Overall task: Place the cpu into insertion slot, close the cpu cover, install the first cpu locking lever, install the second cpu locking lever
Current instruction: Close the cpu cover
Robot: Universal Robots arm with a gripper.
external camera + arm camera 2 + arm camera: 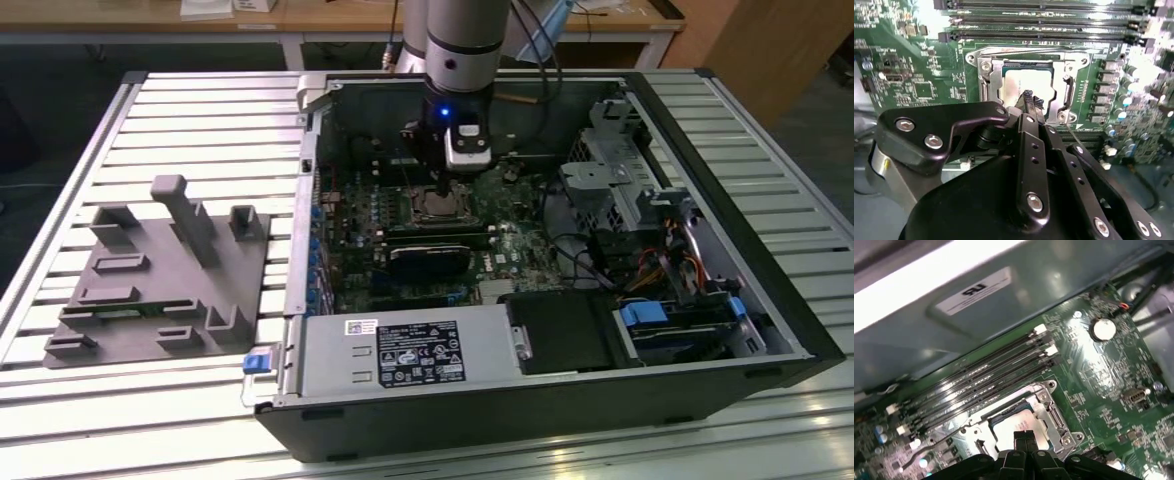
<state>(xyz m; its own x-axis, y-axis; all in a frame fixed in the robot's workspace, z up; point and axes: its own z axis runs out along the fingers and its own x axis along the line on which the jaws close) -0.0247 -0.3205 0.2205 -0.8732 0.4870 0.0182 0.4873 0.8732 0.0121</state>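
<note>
The cpu (1021, 82) is a pale silvery square lying flat in the insertion slot (438, 207) on the green board. The cpu cover (1064, 87), a silvery metal frame, lies down around it, and the chip's top shows through the window in both wrist views. My gripper (1030, 98) hangs just above the cpu (1019, 421). Its two black fingertips are pressed together with nothing between them. In the first wrist view a thin metal lever rod (929, 446) runs along one side of the cover (1053, 410). The gripper body hides part of the socket.
Long black memory slots (1044, 20) run beside the socket. A black fan unit (427, 255) sits close by, with the labelled power supply box (400, 355) at the case front. Case walls (314, 180) ring the board. A grey fixture block (160, 280) stands on the table at the exterior view's left.
</note>
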